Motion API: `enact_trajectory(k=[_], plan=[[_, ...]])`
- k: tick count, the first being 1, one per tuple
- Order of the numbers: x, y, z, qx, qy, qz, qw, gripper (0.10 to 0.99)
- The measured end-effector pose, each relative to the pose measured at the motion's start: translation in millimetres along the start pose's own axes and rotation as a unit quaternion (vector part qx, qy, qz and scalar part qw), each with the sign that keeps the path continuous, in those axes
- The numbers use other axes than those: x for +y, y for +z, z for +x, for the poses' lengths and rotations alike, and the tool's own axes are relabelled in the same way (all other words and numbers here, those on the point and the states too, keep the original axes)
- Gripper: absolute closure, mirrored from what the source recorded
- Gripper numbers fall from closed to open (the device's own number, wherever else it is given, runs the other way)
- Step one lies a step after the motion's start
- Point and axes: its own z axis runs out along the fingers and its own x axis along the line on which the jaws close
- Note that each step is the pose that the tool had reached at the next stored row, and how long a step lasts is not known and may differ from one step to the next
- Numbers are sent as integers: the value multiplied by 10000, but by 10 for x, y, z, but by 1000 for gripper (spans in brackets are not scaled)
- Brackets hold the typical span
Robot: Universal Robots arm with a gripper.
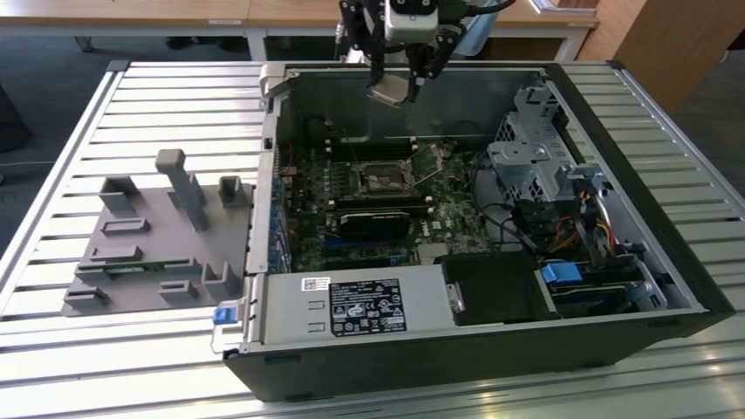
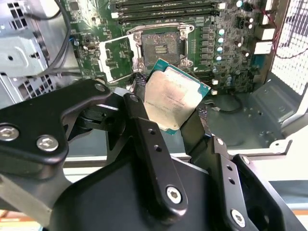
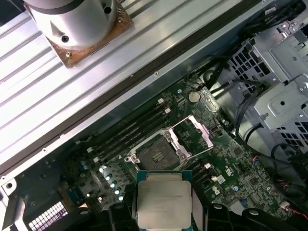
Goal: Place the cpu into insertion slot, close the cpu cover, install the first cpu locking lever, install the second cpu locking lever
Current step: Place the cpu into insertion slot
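- Pincer of mine is clamped on the cpu; in the second wrist view my black fingers press against two opposite edges of it.
- The cpu hangs tilted between my fingertips. Its dull metallic top and green rim show in both wrist views. It is up in the air, about level with the top rim of the computer case.
- Below my pincer and well apart from it, the insertion slot lies bare on the green motherboard.
- Just beside the slot, the cpu cover stands flipped open. It is joined to the slot's frame along one edge and its square opening shows.
- Long black memory slots run near the insertion slot, farther from my pincer than the slot itself.
- Off to one side of my pincer, inside the case, sits a metal drive cage with bundled cables next to it.
- Outside the case and well away from my pincer, a grey parts holder rests on the slatted table.
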Motion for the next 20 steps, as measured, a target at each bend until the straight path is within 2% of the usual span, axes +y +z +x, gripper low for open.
enact_trajectory(k=[6, 11, 16, 20], plan=[[0, 8, 1, -28, 314, -6, 9995, 545], [5, 14, 4, -56, 619, -11, 9981, 545], [7, 24, 6, -84, 908, -14, 9958, 545], [6, 31, 6, -117, 1174, -8, 9930, 545]])
